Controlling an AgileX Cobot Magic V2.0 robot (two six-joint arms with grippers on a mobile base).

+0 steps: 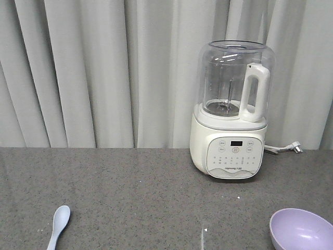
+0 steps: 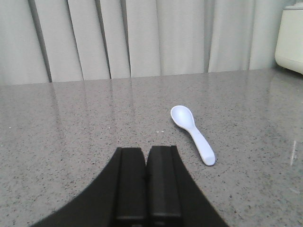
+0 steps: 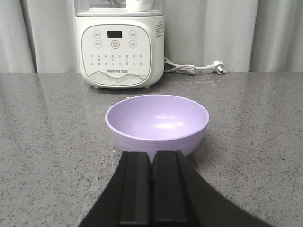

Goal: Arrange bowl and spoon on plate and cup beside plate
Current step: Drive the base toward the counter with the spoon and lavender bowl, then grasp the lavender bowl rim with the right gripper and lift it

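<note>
A: From the front, what's on the counter (image 1: 130, 187)?

B: A white blender (image 1: 231, 112) with a clear jug stands toward the back right, against the pale curtain (image 1: 78, 73), and its plug (image 1: 295, 148) lies loose just beside it. The spoon (image 1: 58, 225) lies at the near left edge, scoop end pointing toward the curtain. The bowl (image 1: 301, 230) sits at the near right corner, partly cut off by the frame. Spoon and bowl are well apart.

A: And the left wrist camera?

B: The left gripper (image 2: 146, 153) has its two black fingers pressed together with nothing between them. The spoon lies flat on the stone ahead and to the right of it, apart from the fingers, with the scoop facing up and the handle angled back toward the camera. A corner of the blender shows at the far right.

A: The right wrist?

B: Much the same. The right gripper (image 3: 151, 158) is closed up too, and empty. The bowl stands upright directly in front of the fingertips, lavender, nothing inside. It's very close, but I can't tell whether the tips touch it. The blender is behind the bowl, its control panel facing this way, with the cord trailing off to the right.
</note>
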